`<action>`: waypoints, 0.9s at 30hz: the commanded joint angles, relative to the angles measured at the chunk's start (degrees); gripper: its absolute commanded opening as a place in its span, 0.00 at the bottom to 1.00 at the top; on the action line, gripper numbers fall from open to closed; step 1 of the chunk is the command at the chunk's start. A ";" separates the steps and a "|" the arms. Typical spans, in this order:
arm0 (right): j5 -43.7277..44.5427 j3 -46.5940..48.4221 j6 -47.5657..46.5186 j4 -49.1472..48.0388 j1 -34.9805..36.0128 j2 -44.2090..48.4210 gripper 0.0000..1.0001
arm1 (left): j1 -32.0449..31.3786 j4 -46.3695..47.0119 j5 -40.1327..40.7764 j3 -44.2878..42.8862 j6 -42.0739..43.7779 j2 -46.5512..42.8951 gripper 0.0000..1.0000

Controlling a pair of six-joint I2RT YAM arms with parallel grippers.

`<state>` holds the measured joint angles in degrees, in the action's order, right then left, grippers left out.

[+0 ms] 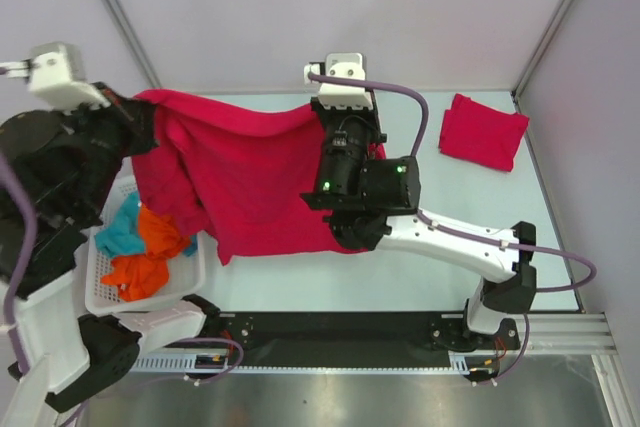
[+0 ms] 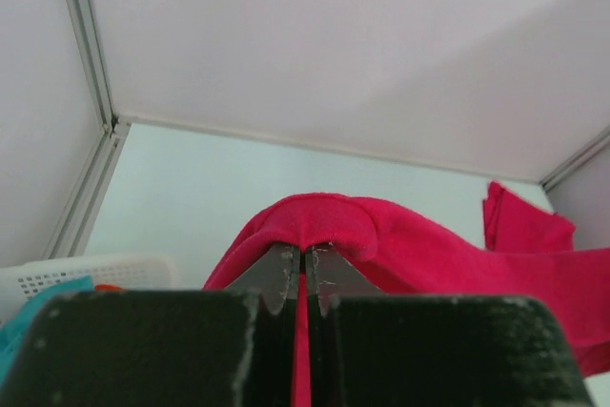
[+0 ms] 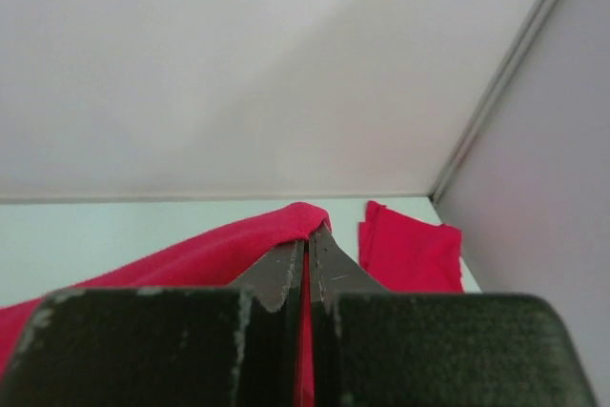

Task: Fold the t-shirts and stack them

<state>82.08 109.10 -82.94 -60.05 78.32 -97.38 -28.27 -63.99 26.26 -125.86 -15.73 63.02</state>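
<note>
A crimson t-shirt [image 1: 250, 182] hangs spread between both arms above the table, its lower edge drooping toward the basket. My left gripper [image 2: 305, 264] is shut on its left top corner, cloth [image 2: 400, 245] bulging over the tips. My right gripper [image 3: 307, 245] is shut on the right top corner, with cloth [image 3: 191, 259] trailing left. A second t-shirt [image 1: 484, 131], folded, lies at the back right; it also shows in the left wrist view [image 2: 524, 226] and the right wrist view [image 3: 410, 254].
A white basket [image 1: 108, 292] at the left edge holds orange [image 1: 150, 257] and teal [image 1: 120, 232] clothes. White walls enclose the back and sides. A black rail [image 1: 350, 332] runs along the near edge.
</note>
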 commanded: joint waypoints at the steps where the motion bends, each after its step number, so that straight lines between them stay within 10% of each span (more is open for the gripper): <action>1: -0.35 0.51 1.10 -3.14 -5.63 -0.61 0.00 | -0.38 2.63 -2.62 5.97 1.58 5.17 0.00; 27: 0.01 -10.14 4.64 -2.34 -9.69 5.98 0.00 | -3.19 4.58 -11.41 -3.33 1.58 14.76 0.00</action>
<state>82.94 98.02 -77.23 -59.07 66.50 -94.87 -30.22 -61.08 16.12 -124.77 -15.38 79.72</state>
